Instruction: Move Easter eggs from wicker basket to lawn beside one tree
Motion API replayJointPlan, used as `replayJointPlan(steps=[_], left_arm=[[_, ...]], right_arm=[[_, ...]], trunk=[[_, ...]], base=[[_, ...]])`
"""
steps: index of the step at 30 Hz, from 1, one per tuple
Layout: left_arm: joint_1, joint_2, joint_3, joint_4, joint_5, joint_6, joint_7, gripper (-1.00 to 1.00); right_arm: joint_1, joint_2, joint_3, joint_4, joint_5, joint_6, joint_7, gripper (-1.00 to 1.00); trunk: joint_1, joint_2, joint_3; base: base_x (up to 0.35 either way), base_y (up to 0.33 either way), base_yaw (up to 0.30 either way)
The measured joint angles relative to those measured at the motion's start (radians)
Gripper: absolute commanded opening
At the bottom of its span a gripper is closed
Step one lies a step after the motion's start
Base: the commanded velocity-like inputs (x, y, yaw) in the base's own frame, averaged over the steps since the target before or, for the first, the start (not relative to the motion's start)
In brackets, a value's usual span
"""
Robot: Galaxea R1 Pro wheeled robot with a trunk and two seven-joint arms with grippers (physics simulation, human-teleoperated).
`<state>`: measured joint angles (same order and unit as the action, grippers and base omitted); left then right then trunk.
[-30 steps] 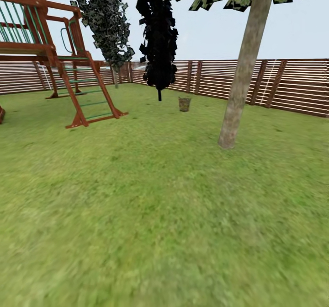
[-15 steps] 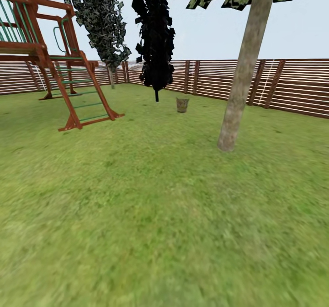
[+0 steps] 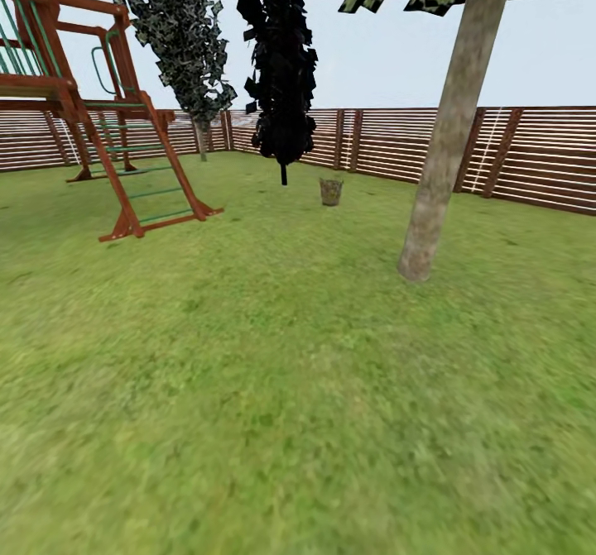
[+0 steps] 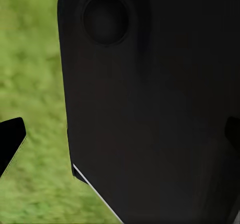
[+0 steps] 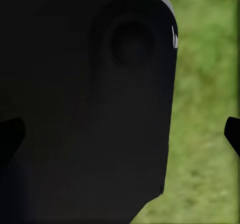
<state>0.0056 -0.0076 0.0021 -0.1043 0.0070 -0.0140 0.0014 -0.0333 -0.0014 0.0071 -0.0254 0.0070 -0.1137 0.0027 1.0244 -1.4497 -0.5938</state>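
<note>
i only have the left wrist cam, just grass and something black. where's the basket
Observer: Head view has the wicker basket far ahead on the lawn, near the fence.
Operator: any tree near it
Observer: Yes, a pale-trunked tree stands right of the basket and nearer to us.
Operator: eggs visible
Observer: Too small to tell at this range.
Operator: anything on the left
Observer: A wooden playset with a ladder.

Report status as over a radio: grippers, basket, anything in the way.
Both grippers wide open, holding nothing. Small brown wicker basket far ahead on green lawn, near slatted wooden fence. Pale grey-tan leaning tree trunk right of path; open grass between.
</note>
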Motion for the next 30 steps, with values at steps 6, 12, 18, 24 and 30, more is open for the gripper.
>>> replayJointPlan(steps=[6,12,18,24,30], left_arm=[[0.000,0.000,0.000,0.000,0.000,0.000,0.000,1.00],[0.000,0.000,0.000,0.000,0.000,0.000,0.000,1.00],[0.000,0.000,0.001,0.000,0.000,0.000,0.000,1.00],[0.000,0.000,0.001,0.000,0.000,0.000,0.000,1.00],[0.000,0.000,0.001,0.000,0.000,0.000,0.000,1.00]], right_arm=[[0.000,0.000,0.000,0.000,0.000,0.000,0.000,1.00],[0.000,0.000,0.000,0.000,0.000,0.000,0.000,1.00],[0.000,0.000,0.000,0.000,0.000,0.000,0.000,1.00],[0.000,0.000,-0.001,0.000,0.000,0.000,0.000,1.00],[0.000,0.000,-0.001,0.000,0.000,0.000,0.000,1.00]], trunk=[[0.000,0.000,0.000],[0.000,0.000,0.000],[0.000,0.000,0.000],[0.000,0.000,0.000],[0.000,0.000,0.000]], base=[[0.336,0.000,0.000],[0.336,0.000,0.000],[0.336,0.000,0.000],[0.336,0.000,0.000],[0.336,0.000,0.000]])
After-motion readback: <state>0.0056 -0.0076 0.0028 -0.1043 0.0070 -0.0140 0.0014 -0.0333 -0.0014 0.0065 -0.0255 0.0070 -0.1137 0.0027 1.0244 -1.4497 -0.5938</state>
